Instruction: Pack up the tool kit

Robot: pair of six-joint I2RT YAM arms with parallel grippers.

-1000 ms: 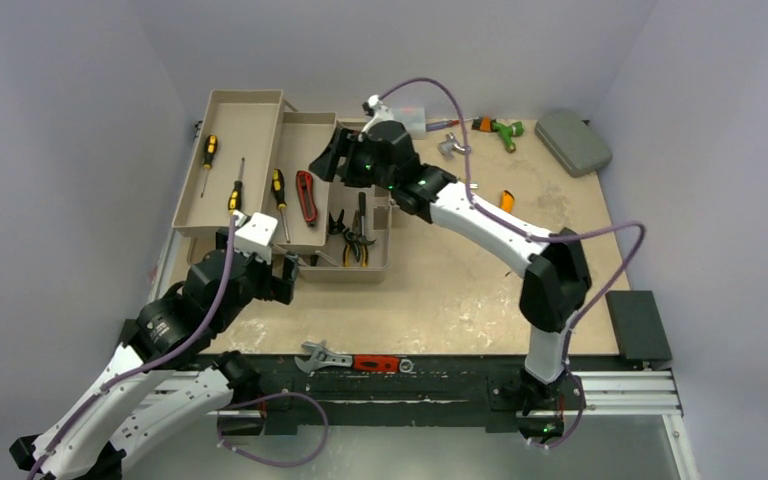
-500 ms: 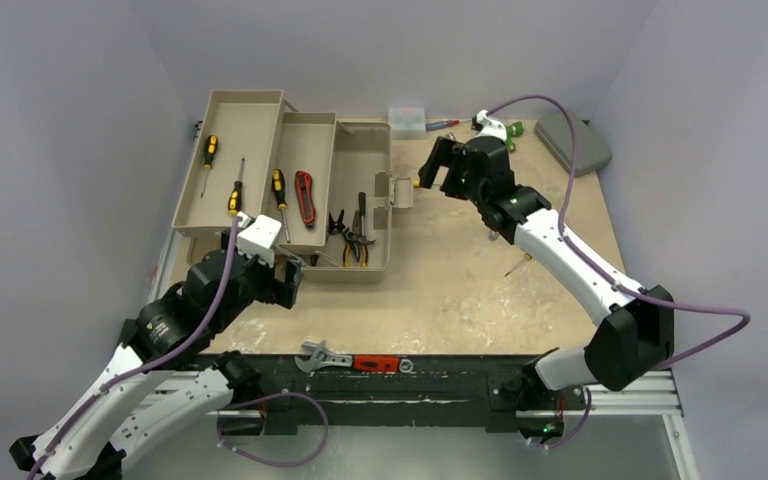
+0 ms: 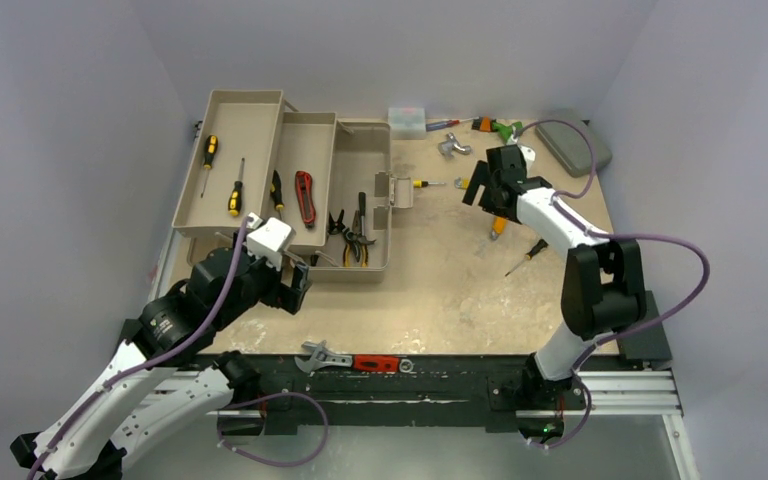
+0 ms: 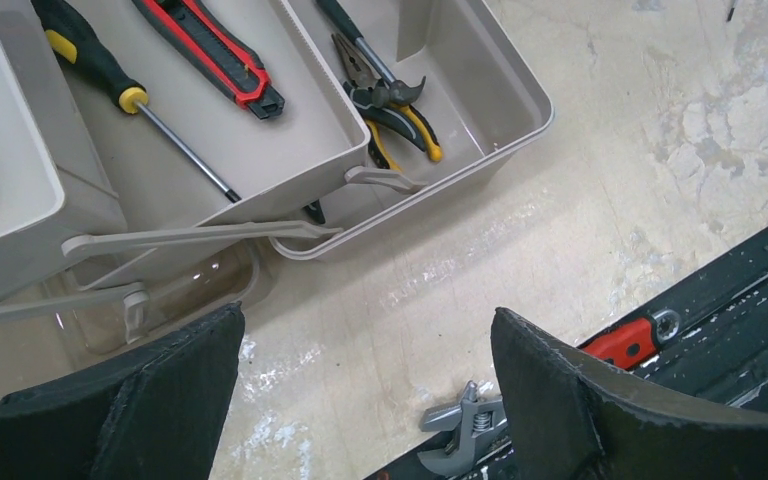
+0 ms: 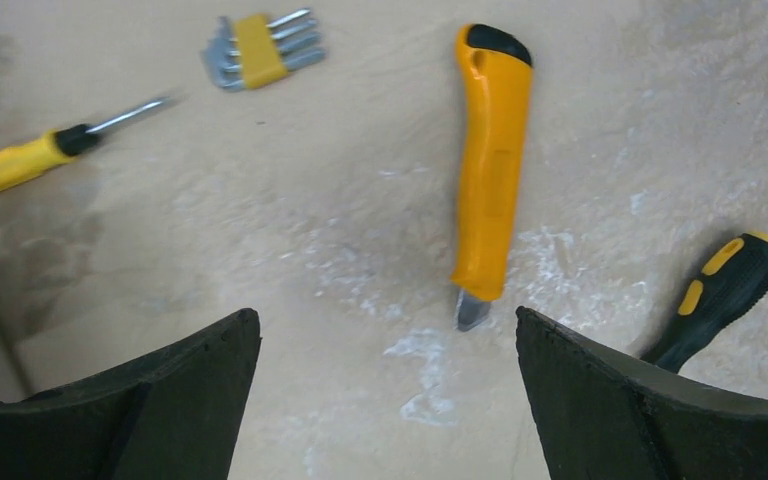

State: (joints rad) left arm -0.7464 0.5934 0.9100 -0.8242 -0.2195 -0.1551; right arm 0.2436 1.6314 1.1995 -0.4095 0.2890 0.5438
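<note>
The beige toolbox (image 3: 360, 150) stands open at the back left, its fold-out trays (image 3: 245, 110) spread out. The trays hold screwdrivers (image 4: 130, 100) and a red cutter (image 4: 210, 55); pliers (image 4: 390, 100) lie in the base. My left gripper (image 3: 295, 285) is open and empty just in front of the toolbox (image 4: 500, 120), over bare table (image 4: 368, 313). My right gripper (image 3: 485, 185) is open and empty above a yellow utility knife (image 5: 490, 170), which also shows in the top view (image 3: 500, 225). A hex key set (image 5: 260, 45), a yellow screwdriver (image 5: 20, 165) and a black-yellow screwdriver (image 5: 725, 285) lie around it.
An adjustable wrench (image 3: 325, 357) with a red handle (image 4: 625, 340) lies at the table's near edge. A small clear box (image 3: 407, 122), a green-orange tool (image 3: 495, 127), a metal part (image 3: 448, 147) and a flat grey case (image 3: 572, 142) sit along the back.
My right arm has swung from over the toolbox to the right and now hangs over the yellow knife. My left gripper has shifted slightly to the right.
</note>
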